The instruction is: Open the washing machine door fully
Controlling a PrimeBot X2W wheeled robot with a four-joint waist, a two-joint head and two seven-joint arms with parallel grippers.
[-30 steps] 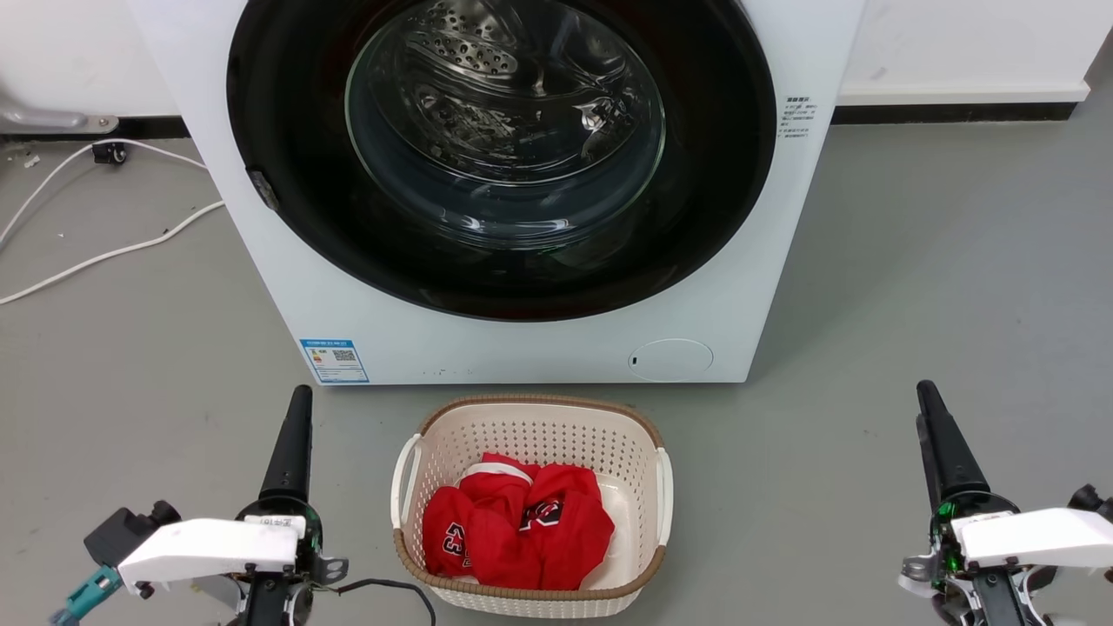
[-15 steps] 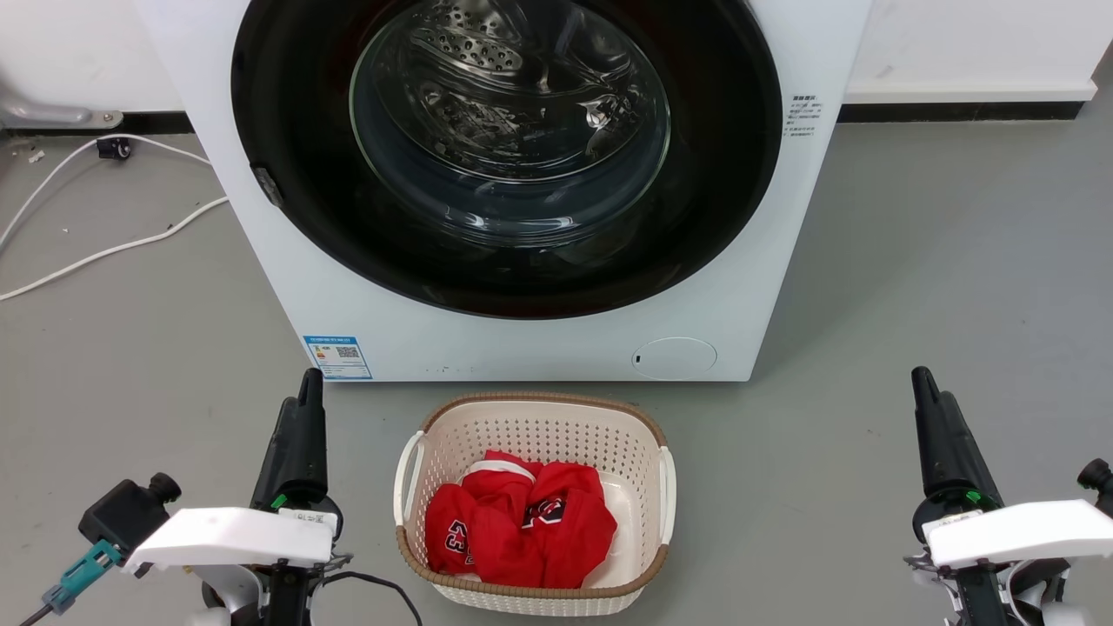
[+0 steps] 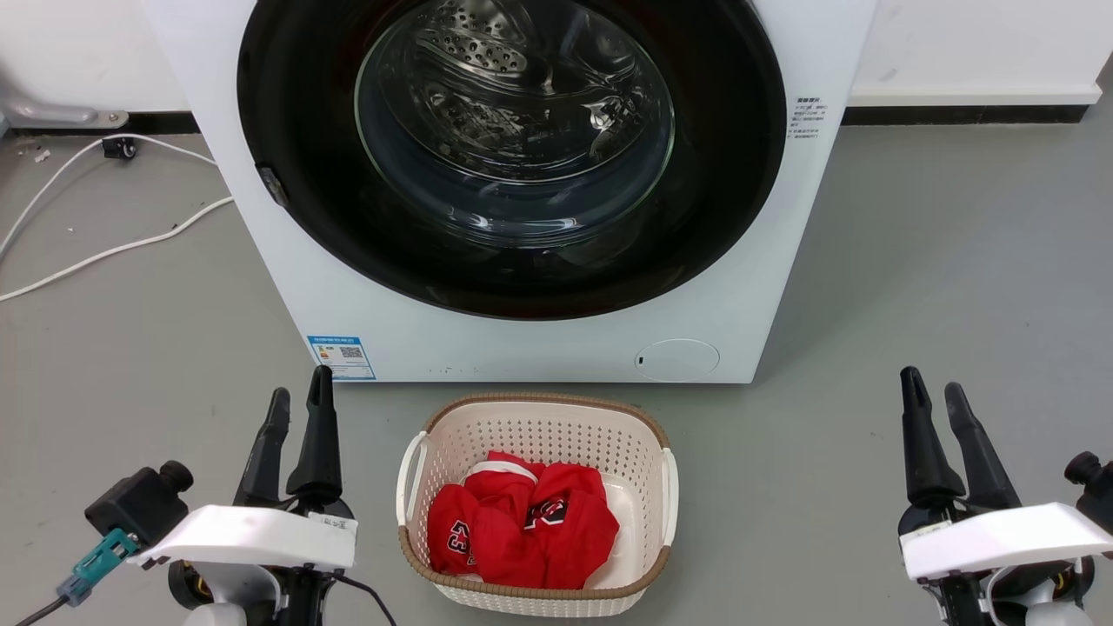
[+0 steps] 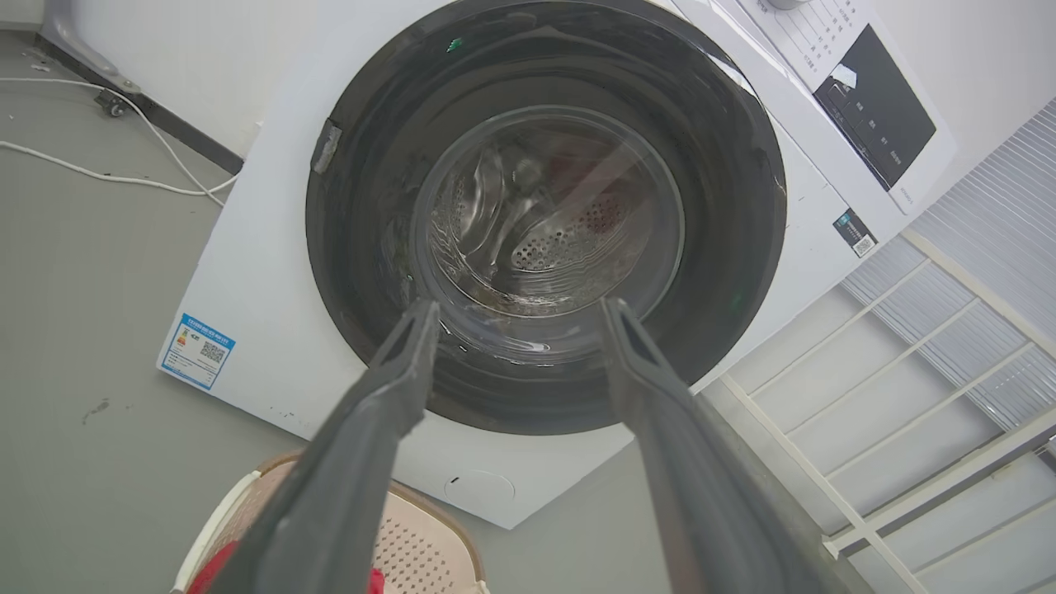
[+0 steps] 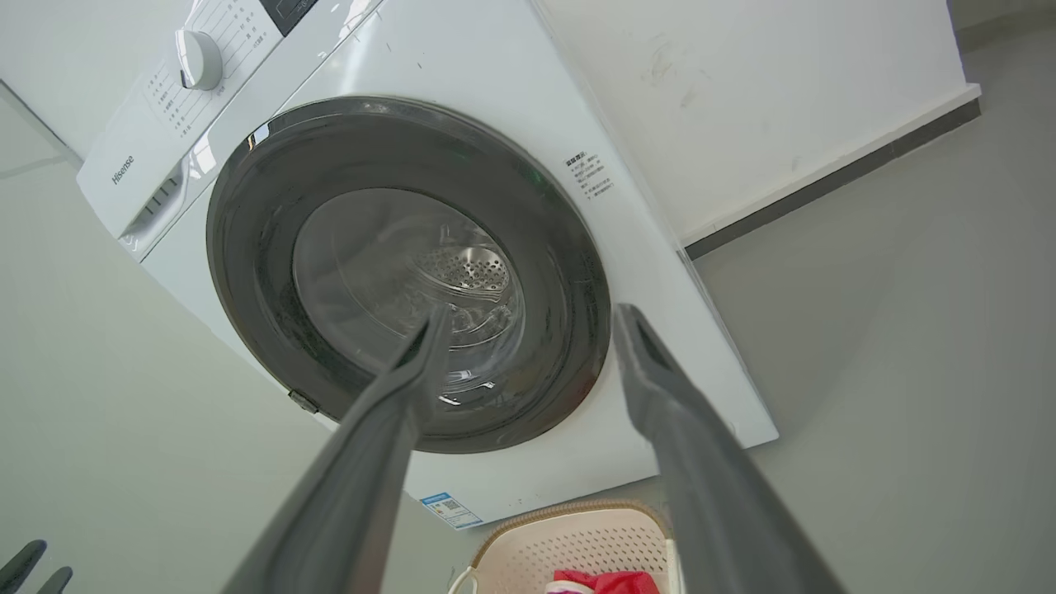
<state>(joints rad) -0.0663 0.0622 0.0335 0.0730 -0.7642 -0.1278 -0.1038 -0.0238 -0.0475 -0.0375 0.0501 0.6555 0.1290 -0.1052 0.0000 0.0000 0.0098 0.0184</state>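
Note:
The white washing machine [image 3: 287,261] stands straight ahead on the grey floor. The washing machine door [image 3: 296,130], a glossy black disc with a clear glass bowl, lies flush against the front, with a small grey tab [image 3: 269,185] on its left edge. My left gripper [image 3: 300,387] is open at the lower left, well short of the machine, with nothing between its fingers. My right gripper [image 3: 931,382] is open and empty at the lower right. The left wrist view looks up at the door [image 4: 363,214] between my left gripper's [image 4: 520,307] fingers. In the right wrist view the door [image 5: 247,247] sits beyond my right gripper [image 5: 532,312].
A cream laundry basket [image 3: 539,402] holding red clothes [image 3: 522,522] sits on the floor just before the machine, between my arms. White cables [image 3: 104,252] trail over the floor at the left. A white railing [image 4: 907,371] stands beside the machine.
Both grippers have turned but stayed open, their fingers now seen spread apart. The head view has shifted slightly; the door has not moved.

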